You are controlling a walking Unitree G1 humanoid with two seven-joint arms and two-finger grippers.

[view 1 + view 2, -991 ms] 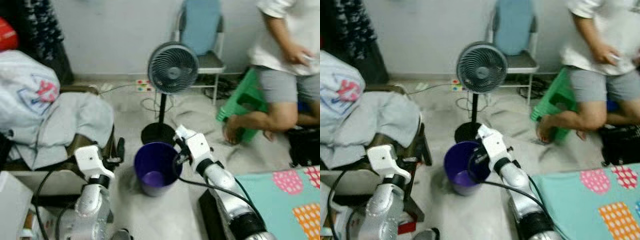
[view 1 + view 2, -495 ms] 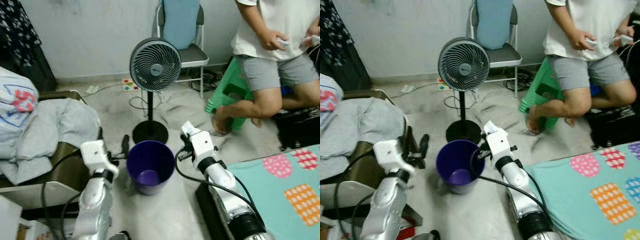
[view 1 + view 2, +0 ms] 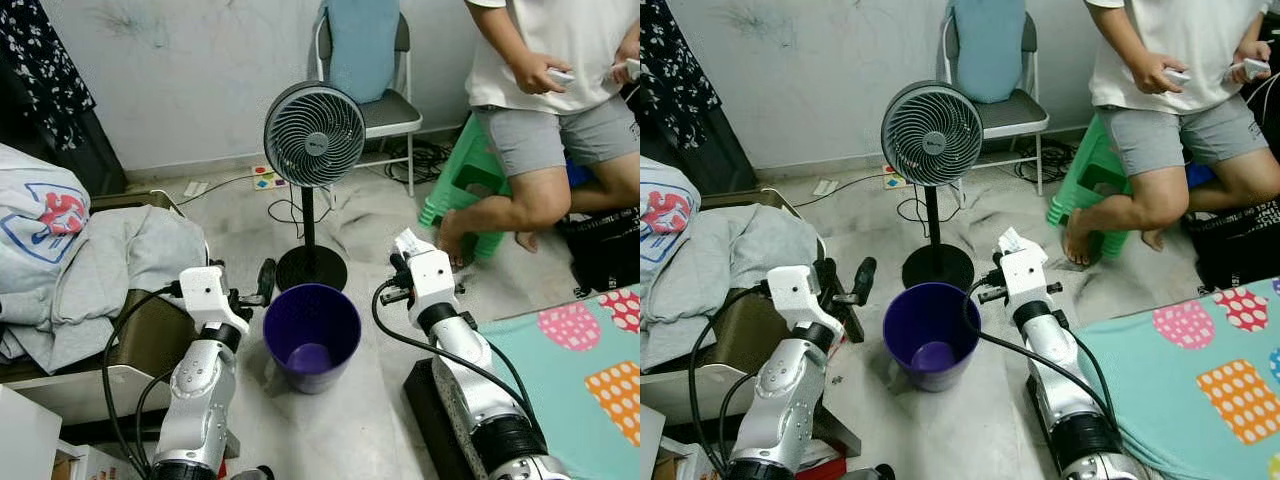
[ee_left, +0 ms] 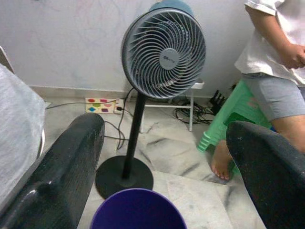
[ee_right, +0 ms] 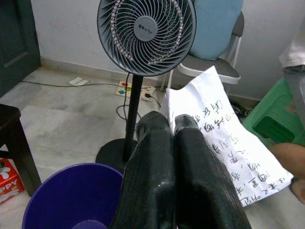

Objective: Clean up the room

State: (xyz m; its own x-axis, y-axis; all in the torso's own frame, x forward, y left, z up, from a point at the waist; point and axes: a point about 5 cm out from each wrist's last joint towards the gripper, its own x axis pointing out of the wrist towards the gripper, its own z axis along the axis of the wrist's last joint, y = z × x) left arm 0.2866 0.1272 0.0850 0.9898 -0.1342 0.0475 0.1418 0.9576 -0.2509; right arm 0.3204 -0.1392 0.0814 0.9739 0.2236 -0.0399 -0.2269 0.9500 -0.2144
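Since half a second ago the camera has steadied and the view is sharper. The right gripper (image 5: 174,125) has drawn back from the rim of the purple bin (image 3: 312,335) and now sits off to the bin's right, while the left gripper (image 3: 262,283) has come forward beside the bin's left rim.

The bin stands on the pale marble floor (image 3: 330,430) between the two silver arms, just in front of the round black base of a grey standing fan (image 3: 313,135). To the robot's left, a chair heaped with grey clothes (image 3: 90,260) crowds close against the left arm. To its right, the corner of a teal spotted mat (image 3: 590,380) lies near the right arm. Open floor runs ahead past the fan toward a grey folding chair (image 3: 375,85) at the wall, and a person sits on a green stool (image 3: 470,185) at the far right.

The right fingers (image 5: 152,176) are pressed together, pinching a white sheet of paper (image 5: 219,136) with handwritten lines (it is creased and stands up behind them). The left fingers (image 4: 62,176) are spread wide with nothing between them. The bin is deep violet, round and open, with a pale patch at its bottom.
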